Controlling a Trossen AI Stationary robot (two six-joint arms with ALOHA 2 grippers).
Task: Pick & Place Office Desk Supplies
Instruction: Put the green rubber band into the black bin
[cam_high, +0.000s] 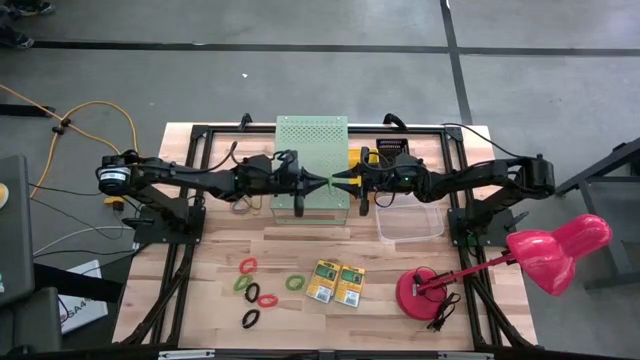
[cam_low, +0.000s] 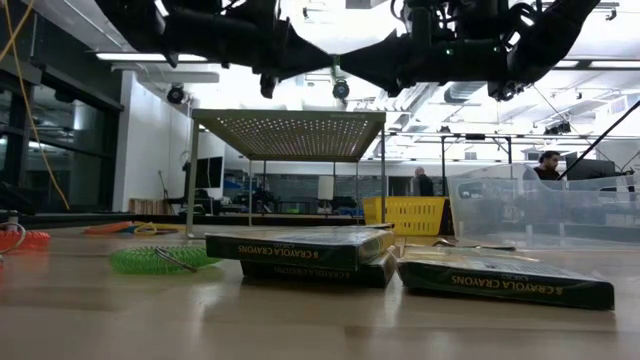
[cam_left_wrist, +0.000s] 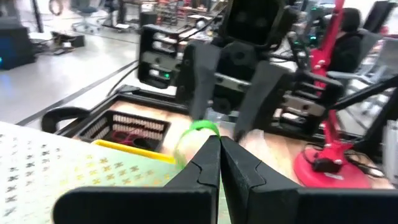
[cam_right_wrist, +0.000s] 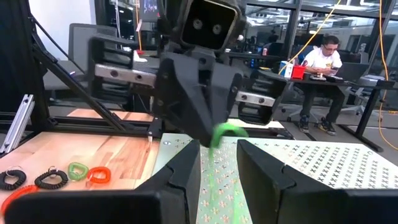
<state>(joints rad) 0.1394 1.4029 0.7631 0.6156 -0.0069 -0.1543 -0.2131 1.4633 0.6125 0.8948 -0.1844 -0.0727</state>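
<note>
Nearest the front edge of the bench (cam_high: 200, 290) we see the loose elastic band loops lying flat: two black loops (cam_high: 251, 319), a red loop (cam_high: 267, 299), another red one (cam_high: 247, 265), and two green loops (cam_high: 241, 283) (cam_high: 295, 283). Just beside them, toward the middle, two of the three crayon boxes (cam_high: 335, 284) lie side by side, touching; in the low view one box (cam_low: 300, 247) rests partly on another and the third (cam_low: 505, 279) lies flat to its side. To the right stands the pink desk lamp (cam_high: 480, 270), its round base on the bench.

Farther back, a clear plastic tub (cam_high: 410, 224) sits next to the pale-green perforated box (cam_high: 311, 165). Above that box's lid, both arms meet tip to tip. The left pincer (cam_high: 322, 181) is clenched on a green elastic band (cam_left_wrist: 198, 129), which hangs from its closed tips in the right wrist view. The right pincer (cam_high: 340, 180) faces it, just beside it, with its fingers (cam_right_wrist: 180, 171) held apart and nothing between them; the green band hangs ahead of the gap.

Beyond the bench, a person (cam_right_wrist: 323, 59) sits at a desk in the room.
</note>
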